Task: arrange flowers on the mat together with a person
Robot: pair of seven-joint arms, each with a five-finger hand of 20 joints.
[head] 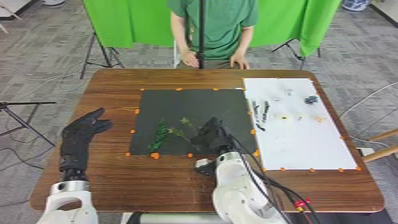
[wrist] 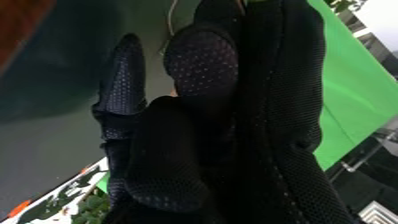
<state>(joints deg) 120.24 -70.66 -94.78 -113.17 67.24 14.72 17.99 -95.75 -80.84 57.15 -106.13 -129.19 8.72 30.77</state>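
Observation:
The left hand [head: 82, 129] is held over the table's left side, off the dark mat [head: 178, 102], fingers loosely extended and thumb apart. Over the mat's near right part is the right hand [head: 211, 139], fingers pointing away from the robot. Just left of it lies a thin light-green sprig [head: 186, 131]; farther left is a fuller dark-green sprig [head: 161, 136]. In the right wrist view the right hand [wrist: 200, 65] has its fingers and thumb curled in, and a thin pale stem [wrist: 171, 17] runs in behind a finger. The stem's held part is hidden.
A white mat [head: 306, 145] on the right bears dark stems [head: 261, 114], a dark blue-grey flower [head: 311, 99] and several small pale ones. Orange tape pieces line both mats. A small dark-and-white object [head: 205, 167] is beside the right wrist, near cables.

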